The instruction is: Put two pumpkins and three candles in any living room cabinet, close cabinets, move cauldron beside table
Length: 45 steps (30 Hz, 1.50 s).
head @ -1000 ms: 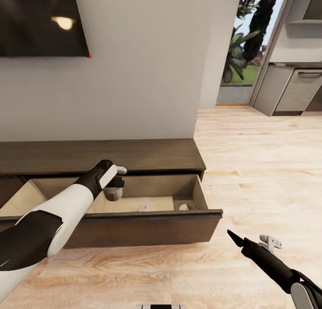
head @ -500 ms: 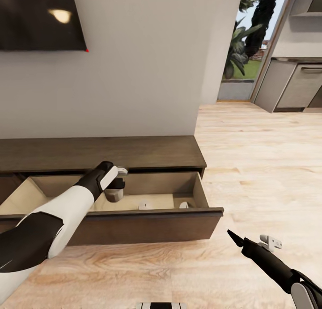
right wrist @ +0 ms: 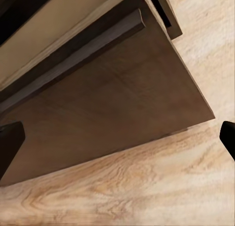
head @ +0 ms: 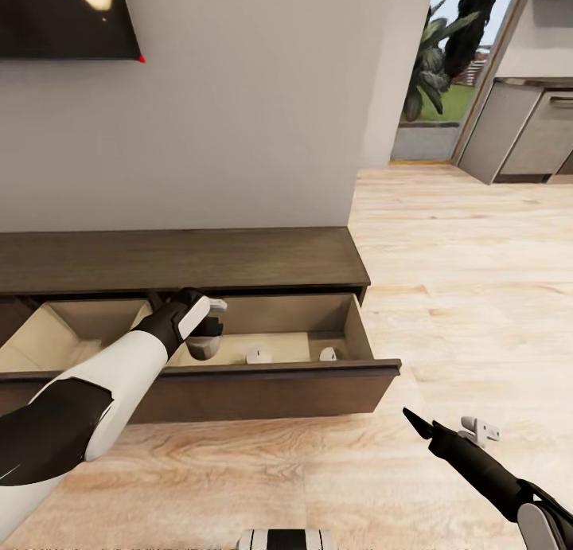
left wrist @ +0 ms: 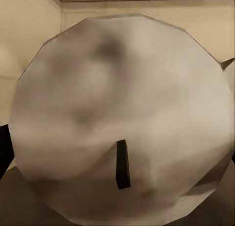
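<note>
Candle [head: 202,347] | pinched in left gripper [head: 205,337], hanging inside open cabinet [head: 263,391] drawer | 2 candles [head: 258,354] apparently lying nearby | right gripper [head: 446,432] spread, idling.

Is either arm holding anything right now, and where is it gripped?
The left pincer holds a candle by its top end, over the open drawer. The right pincer is open and empty.

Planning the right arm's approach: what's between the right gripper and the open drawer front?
Only bare wood floor separates the right gripper from the cabinet's open drawer front in the head view. The right wrist view agrees, showing floor below the drawer panel.
</note>
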{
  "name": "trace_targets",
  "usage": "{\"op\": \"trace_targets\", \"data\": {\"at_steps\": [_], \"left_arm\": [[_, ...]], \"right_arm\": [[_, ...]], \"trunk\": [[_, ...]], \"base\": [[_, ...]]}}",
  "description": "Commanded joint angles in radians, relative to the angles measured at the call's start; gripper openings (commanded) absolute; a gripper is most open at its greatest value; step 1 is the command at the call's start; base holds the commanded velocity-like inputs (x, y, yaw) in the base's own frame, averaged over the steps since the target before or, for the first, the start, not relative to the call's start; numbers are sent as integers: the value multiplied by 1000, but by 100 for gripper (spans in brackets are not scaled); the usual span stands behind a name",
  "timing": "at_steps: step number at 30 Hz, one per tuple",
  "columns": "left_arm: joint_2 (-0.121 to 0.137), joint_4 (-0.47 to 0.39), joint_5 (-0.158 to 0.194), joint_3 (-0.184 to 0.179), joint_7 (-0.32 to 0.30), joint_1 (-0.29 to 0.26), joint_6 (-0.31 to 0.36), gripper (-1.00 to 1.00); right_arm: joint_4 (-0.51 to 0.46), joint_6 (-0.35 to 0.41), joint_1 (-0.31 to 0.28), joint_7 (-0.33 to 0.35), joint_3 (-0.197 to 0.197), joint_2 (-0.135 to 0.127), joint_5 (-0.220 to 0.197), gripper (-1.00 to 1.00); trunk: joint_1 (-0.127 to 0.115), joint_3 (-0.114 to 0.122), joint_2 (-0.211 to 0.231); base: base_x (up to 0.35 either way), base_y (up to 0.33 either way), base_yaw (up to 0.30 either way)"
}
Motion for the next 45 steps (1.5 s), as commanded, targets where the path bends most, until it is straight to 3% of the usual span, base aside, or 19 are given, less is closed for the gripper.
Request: {"op": "trace_targets", "data": {"at_steps": [1,29,33,36,38,40,44,45], "left_arm": [[1,-1,9,-7,8,-1,2,-100],[1,-1,9,-7,6,-1,2,-100],[1,-1,9,-7,6,-1,2,-100],[1,-1,9,-7,6,-1,2,-100],[1,-1,9,-7,6,0,2,-100],[1,-1,9,-7,7,-1,2,-100],[-1,-1,9,-7,7,0,2,-100],[-1,-1,9,-7,8,0,2,-100]], "right_arm": [[-1,8,-1,9,-2,-1,-6,100],[-2,7,1,26,-5,2,-6,100],[-2,8,1,37,-26,0,-10,100],[-1,9,1,68,-90,-5,-13,100],[-1,19,2,98,-161,-8,-14,100],[1,64,2,155,-276,-12,-11,100],[2,105,2,221,-398,-23,-4,100],[3,108,2,227,-408,-25,-4,100]], "trunk": [[0,-5,-1],[0,-5,-1],[0,-5,-1],[0,-5,-1],[0,-5,-1],[0,-5,-1],[0,-5,-1],[0,-5,-1]], "base": [[0,0,0],[62,13,0],[14,3,0],[4,1,0],[2,0,0],[0,0,0],[0,0,0],[0,0,0]]}}
